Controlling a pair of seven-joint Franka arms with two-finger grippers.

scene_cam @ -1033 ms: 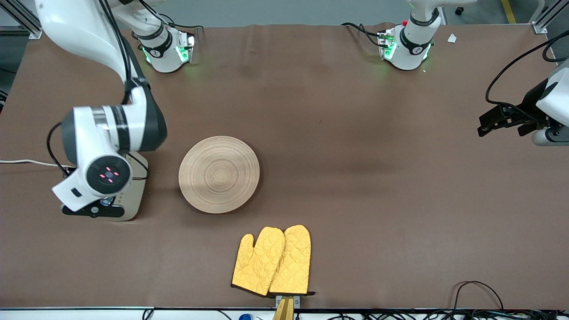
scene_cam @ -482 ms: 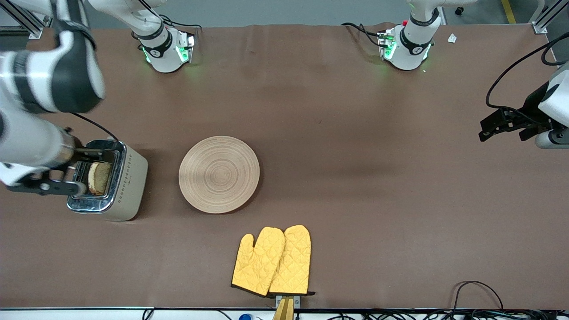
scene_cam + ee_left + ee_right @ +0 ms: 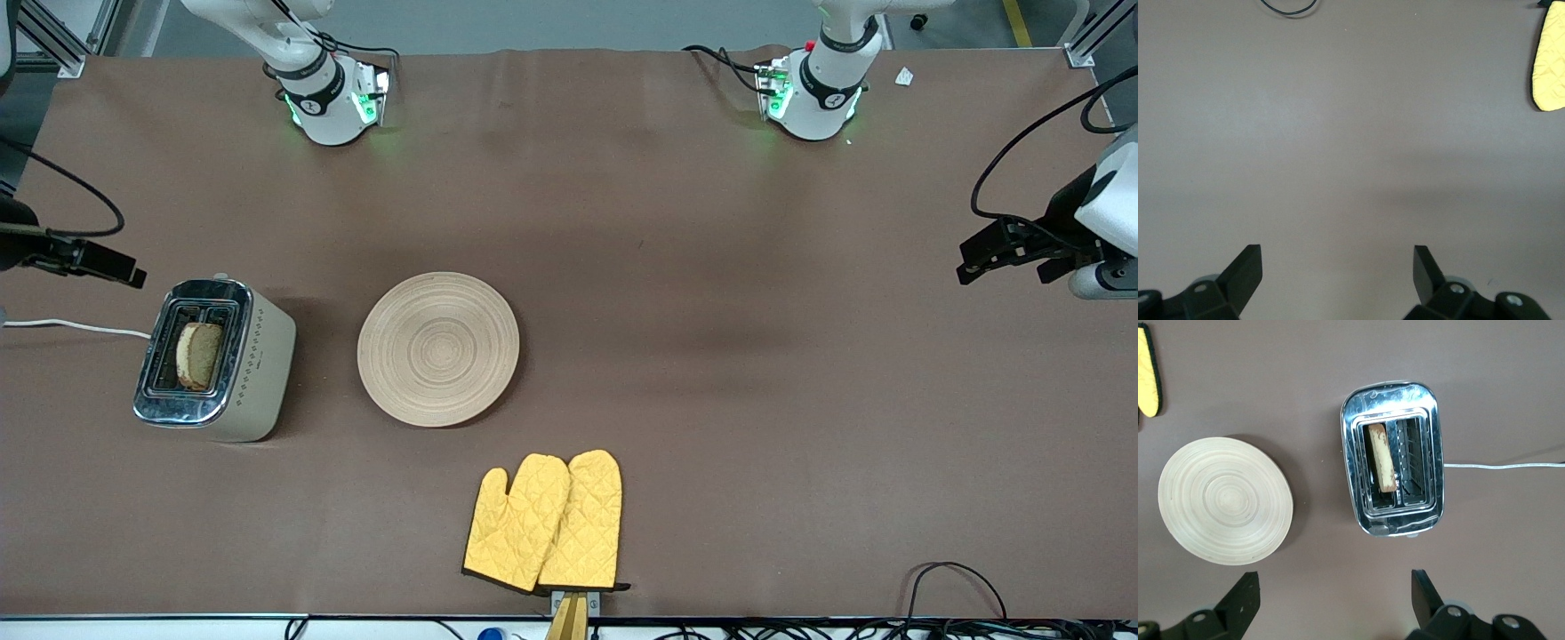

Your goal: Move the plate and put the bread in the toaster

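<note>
Already the plate (image 3: 438, 348) lies bare on the table (image 3: 711, 267), beside the toaster (image 3: 258, 373) under the right gripper (image 3: 1331, 603), whose jaws stand apart and empty. The plate looks stiff and light; its thin rim is probably the only hold. The toaster looks heavy, with slick chrome. The oven mitts (image 3: 544, 522) lie near the plate. The bread (image 3: 1382, 456) stands in one slot; soft and crumbly, best pinched across its faces. The left gripper (image 3: 1337, 267) waits over bare table, jaws apart.

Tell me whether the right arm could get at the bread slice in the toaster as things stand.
Probably yes: the brown bread slice stands upright in a slot of the chrome-topped cream toaster, nothing covers it, and the right end effector hangs open above.
</note>
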